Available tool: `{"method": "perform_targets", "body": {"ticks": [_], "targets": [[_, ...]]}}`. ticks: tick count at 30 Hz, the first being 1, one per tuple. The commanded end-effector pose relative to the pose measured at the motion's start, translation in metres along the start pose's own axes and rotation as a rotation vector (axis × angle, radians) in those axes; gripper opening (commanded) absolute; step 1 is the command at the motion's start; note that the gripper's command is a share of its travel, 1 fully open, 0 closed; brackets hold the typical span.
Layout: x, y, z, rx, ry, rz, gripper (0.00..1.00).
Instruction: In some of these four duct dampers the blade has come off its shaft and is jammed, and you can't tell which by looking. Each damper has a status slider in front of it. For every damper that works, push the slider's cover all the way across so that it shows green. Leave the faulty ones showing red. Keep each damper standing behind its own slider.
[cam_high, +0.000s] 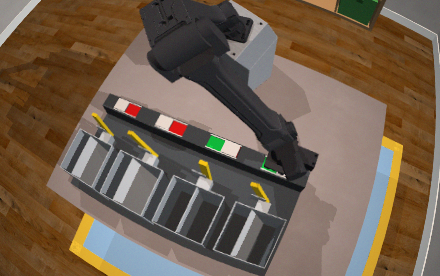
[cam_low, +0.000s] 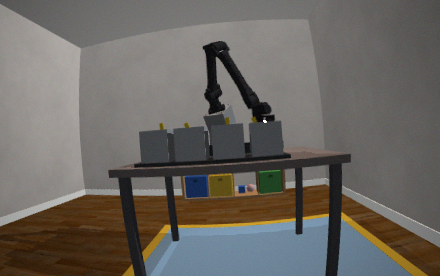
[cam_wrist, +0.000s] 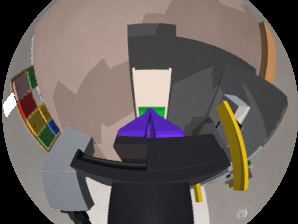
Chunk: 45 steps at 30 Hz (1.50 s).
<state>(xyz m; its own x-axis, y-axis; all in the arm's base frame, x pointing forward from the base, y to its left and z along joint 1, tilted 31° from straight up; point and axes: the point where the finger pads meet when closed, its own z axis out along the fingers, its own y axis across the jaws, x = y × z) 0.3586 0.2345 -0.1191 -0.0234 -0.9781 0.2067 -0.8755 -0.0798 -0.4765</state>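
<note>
Four grey duct dampers stand in a row on a dark base, each with a yellow lever: the first (cam_high: 87, 155), second (cam_high: 132, 176), third (cam_high: 192, 207) and fourth (cam_high: 252, 235). Behind them runs the slider strip. The first slider (cam_high: 126, 107) and second slider (cam_high: 171, 124) show red. The third slider (cam_high: 223, 145) shows green. My gripper (cam_high: 279, 169) is shut and empty, low over the fourth slider, where green (cam_high: 269, 167) shows beside it. In the wrist view the shut fingertips (cam_wrist: 150, 123) sit at the white cover (cam_wrist: 150, 86), with a green strip (cam_wrist: 150, 110) at the tips.
The grey robot base block (cam_high: 255, 50) stands behind the strip. The fourth damper's yellow lever (cam_wrist: 234, 139) curves close to the right of my gripper. Behind the table, a shelf holds coloured bins (cam_low: 222, 185). The table's right edge (cam_low: 345, 157) is near the fourth damper.
</note>
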Motion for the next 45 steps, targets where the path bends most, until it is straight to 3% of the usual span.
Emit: {"method": "perform_targets", "body": {"ticks": [1, 5, 15, 18, 25, 29, 42, 45], "targets": [[0.004, 0.000, 0.007, -0.007, 0.004, -0.003, 0.00], [0.003, 0.001, 0.005, -0.007, 0.003, -0.005, 0.00], [-0.003, 0.000, -0.028, 0.007, -0.010, -0.004, 0.00], [0.006, -0.008, -0.026, 0.004, 0.003, 0.025, 0.00], [-0.003, 0.000, -0.047, 0.007, -0.011, -0.004, 0.00], [0.009, 0.005, -0.033, -0.021, 0.023, 0.007, 0.00], [0.007, 0.001, -0.034, -0.008, 0.011, 0.010, 0.00], [0.012, -0.009, -0.042, 0.013, -0.013, 0.012, 0.00]]}}
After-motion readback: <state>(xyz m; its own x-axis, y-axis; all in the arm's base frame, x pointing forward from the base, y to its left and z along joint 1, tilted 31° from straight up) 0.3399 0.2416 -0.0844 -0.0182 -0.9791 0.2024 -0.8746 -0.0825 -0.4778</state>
